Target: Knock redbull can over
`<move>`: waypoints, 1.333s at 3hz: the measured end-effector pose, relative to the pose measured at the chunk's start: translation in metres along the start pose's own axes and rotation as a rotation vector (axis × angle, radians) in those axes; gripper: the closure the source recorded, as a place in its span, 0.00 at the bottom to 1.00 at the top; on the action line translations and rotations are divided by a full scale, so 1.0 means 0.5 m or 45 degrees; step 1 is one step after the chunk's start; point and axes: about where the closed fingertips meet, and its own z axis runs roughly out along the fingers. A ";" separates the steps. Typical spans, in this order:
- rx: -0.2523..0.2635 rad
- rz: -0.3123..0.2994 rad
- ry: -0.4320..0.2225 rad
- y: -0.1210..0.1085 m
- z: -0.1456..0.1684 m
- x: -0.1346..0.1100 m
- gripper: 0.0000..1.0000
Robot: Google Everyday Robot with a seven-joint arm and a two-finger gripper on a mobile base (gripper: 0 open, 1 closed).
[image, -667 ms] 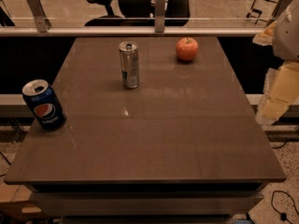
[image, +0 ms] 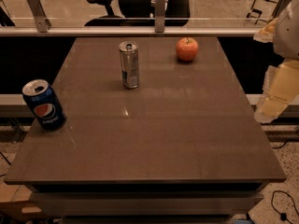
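The redbull can (image: 129,64), tall, slim and silver-grey with faint blue markings, stands upright on the brown table (image: 154,134), toward the back and left of centre. My gripper (image: 273,99) shows as a pale cream shape at the right edge of the view, off the table's right side and far from the can. It holds nothing that I can see.
A dark-blue Pepsi can (image: 44,104) stands upright at the table's left edge. A red-orange apple (image: 187,49) sits at the back right. A glass rail with metal posts (image: 160,8) runs behind the table, with an office chair (image: 135,3) beyond it.
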 end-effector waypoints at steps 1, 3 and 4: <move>0.043 0.027 -0.032 -0.008 -0.010 -0.015 0.00; 0.098 0.121 -0.202 -0.030 -0.014 -0.059 0.00; 0.114 0.193 -0.343 -0.056 -0.006 -0.077 0.00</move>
